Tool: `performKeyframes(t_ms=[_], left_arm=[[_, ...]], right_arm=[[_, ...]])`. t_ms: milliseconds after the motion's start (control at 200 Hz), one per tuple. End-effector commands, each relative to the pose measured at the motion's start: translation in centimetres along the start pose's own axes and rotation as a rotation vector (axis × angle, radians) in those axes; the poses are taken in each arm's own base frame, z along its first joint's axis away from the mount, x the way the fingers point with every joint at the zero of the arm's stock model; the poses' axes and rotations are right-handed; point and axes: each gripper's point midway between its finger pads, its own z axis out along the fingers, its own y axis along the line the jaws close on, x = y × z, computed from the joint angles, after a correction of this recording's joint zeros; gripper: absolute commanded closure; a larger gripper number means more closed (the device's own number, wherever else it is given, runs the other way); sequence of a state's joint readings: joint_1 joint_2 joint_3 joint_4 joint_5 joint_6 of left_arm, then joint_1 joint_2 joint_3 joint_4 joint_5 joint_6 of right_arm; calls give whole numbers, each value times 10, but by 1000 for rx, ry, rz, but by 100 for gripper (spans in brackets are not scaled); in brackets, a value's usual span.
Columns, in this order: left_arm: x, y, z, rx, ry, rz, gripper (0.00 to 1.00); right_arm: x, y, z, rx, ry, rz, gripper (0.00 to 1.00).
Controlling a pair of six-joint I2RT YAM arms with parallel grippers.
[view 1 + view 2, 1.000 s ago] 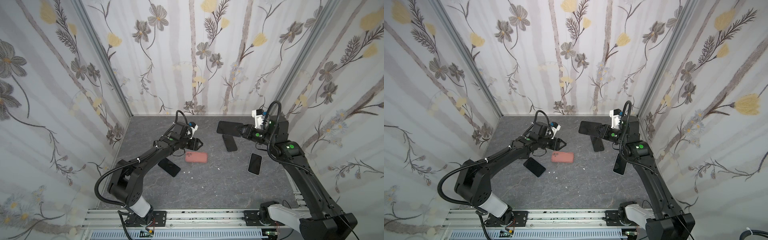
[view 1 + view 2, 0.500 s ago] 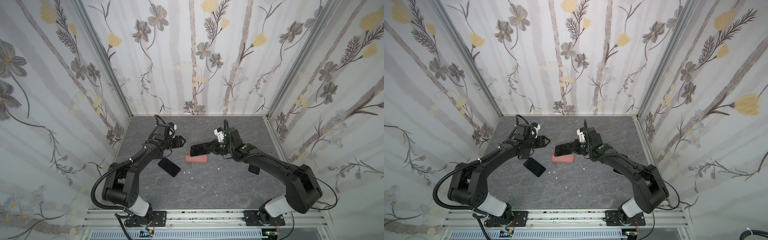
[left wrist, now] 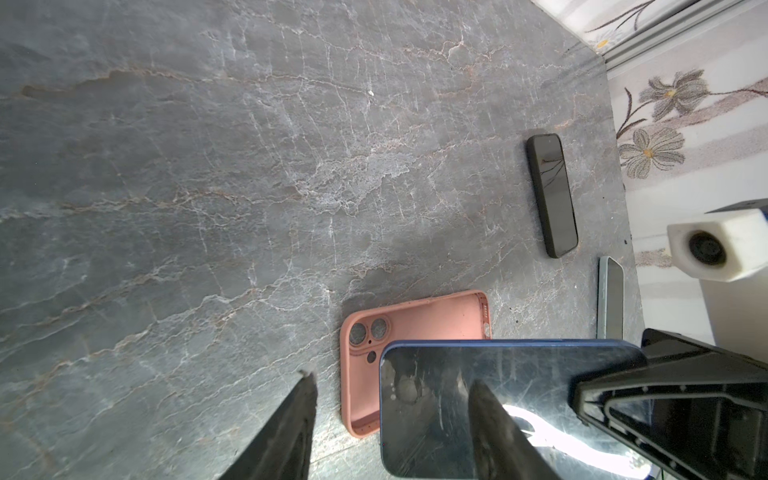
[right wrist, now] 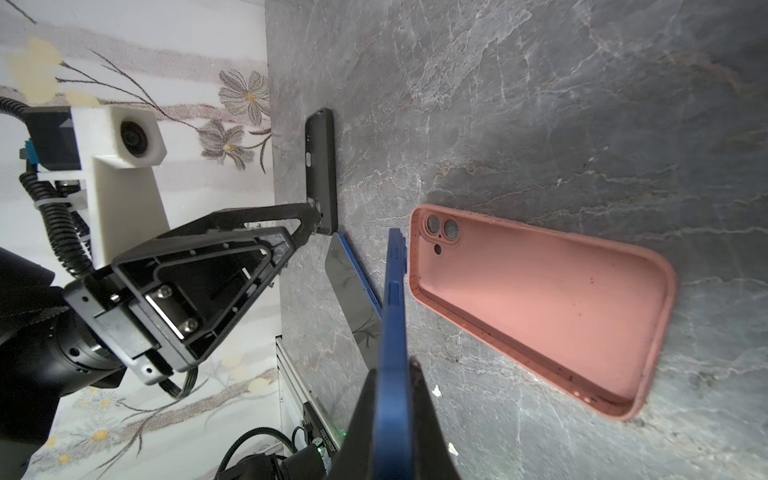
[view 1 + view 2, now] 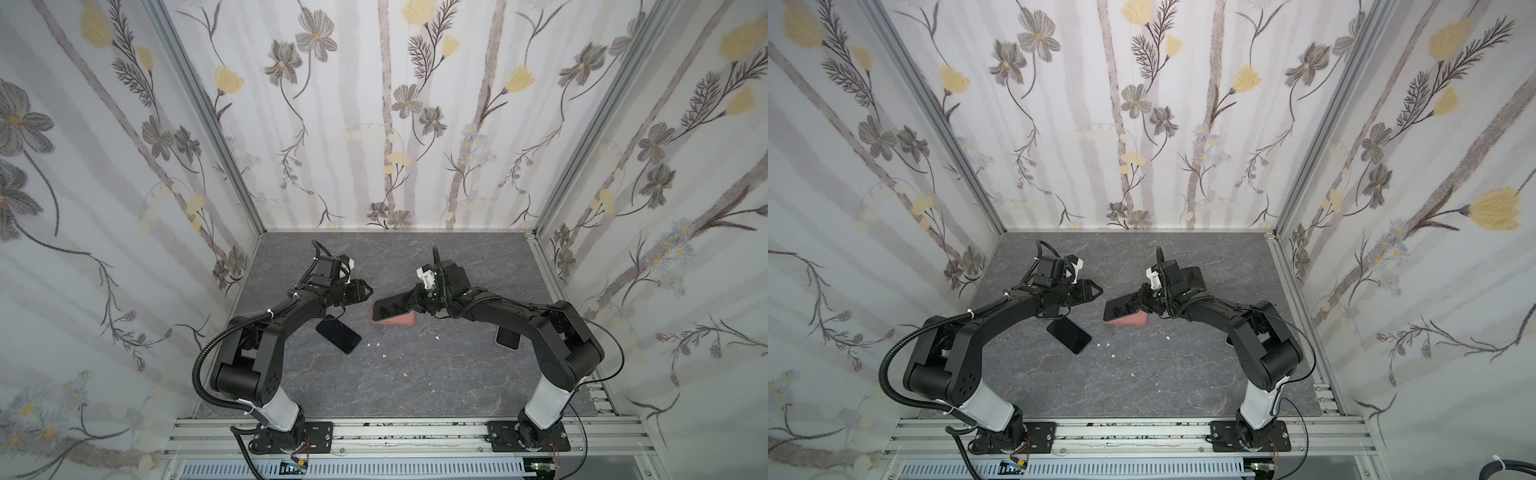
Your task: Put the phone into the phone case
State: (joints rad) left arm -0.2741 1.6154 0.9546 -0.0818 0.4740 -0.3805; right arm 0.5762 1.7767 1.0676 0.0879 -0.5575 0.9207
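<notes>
Right, my right claw (image 4: 392, 371) is clamped hard on the blue phone (image 4: 395, 307). It bites one end, so the rest juts out past the fingertips with the dark screen facing up. Just under that jutting length lies the pink phone case (image 4: 540, 299), open side up on the grey table (image 5: 395, 374), with its camera cut-outs at the end away from my right claw. In both top views the phone overlaps the case from above, tilted, but I cannot tell whether the two touch. Facing the right claw, close to the phone's free end, my left claw (image 3: 390, 380) stands parted with nothing between its fingers (image 3: 299, 419). In its wrist view one finger crosses in front of the phone's screen and the other sits over bare table beside the case; I cannot judge contact from here. Farther out, behind the left claw and beside its forearm, a black phone (image 5: 338, 339) lies flat on the table, with a few white crumbs (image 5: 376, 344) near it. Back along the right arm, another phone (image 5: 508, 337) is half hidden under the forearm. The left wrist view also shows a dark phone (image 3: 552, 195) lying flat, well past the case.
</notes>
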Motion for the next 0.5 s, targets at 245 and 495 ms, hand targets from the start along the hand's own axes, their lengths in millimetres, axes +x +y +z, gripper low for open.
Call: performKeyframes(t_ms=[245, 495], left_arm=[[1, 1, 10, 26, -19, -34, 42], [5, 4, 17, 37, -5, -53, 42]], right_arm=[[-15, 6, 3, 12, 34, -67, 100], [-16, 0, 7, 24, 43, -53, 100]])
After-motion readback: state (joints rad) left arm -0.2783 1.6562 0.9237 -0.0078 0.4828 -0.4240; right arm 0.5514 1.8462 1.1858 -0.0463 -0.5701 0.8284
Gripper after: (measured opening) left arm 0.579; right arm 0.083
